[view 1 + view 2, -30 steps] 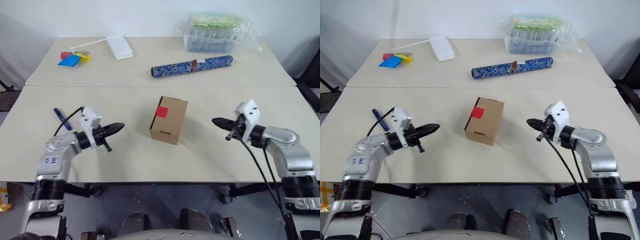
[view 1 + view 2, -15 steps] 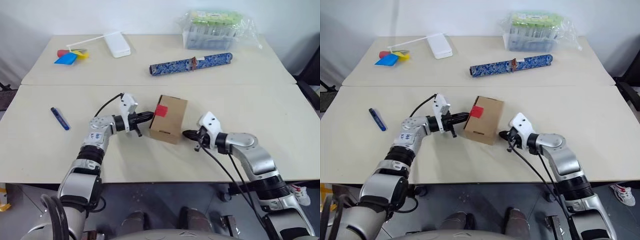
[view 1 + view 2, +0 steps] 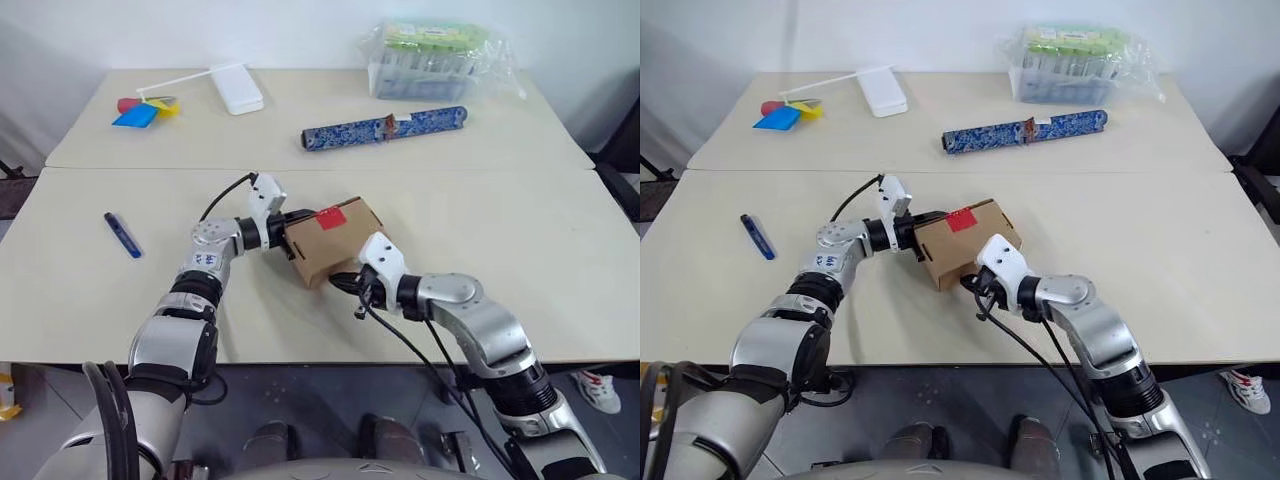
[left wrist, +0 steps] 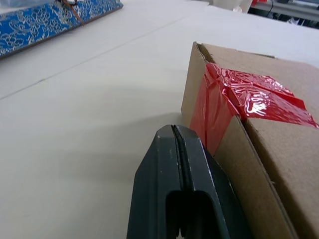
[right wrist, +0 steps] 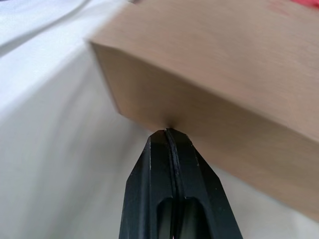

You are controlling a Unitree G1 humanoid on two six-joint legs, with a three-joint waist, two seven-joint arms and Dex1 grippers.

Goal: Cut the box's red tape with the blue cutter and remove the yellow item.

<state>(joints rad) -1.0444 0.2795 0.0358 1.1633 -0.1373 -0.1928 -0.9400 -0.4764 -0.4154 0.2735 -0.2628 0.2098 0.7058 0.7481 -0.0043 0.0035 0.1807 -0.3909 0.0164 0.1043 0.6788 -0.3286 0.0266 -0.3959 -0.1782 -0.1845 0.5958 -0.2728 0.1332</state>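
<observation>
Looking down from my head, I see the box [image 3: 330,240] on the table [image 3: 500,200], squeezed between my two claws. My left claw [image 3: 283,229] pushes on its far side and my right claw [image 3: 345,283] pushes on its near side, I think to turn it round on the table. Both claws are clenched shut and hold nothing. The cutter [image 3: 123,234] lies far off to the left, not picked up yet.

My left wrist view has my shut fingers [image 4: 184,199] right against the box, beside the crinkly tape.

My right wrist view has my shut tips poking the box's lower edge.

The yellow item is hidden, likely inside the box. I can't tell if the box is tipped up.
</observation>
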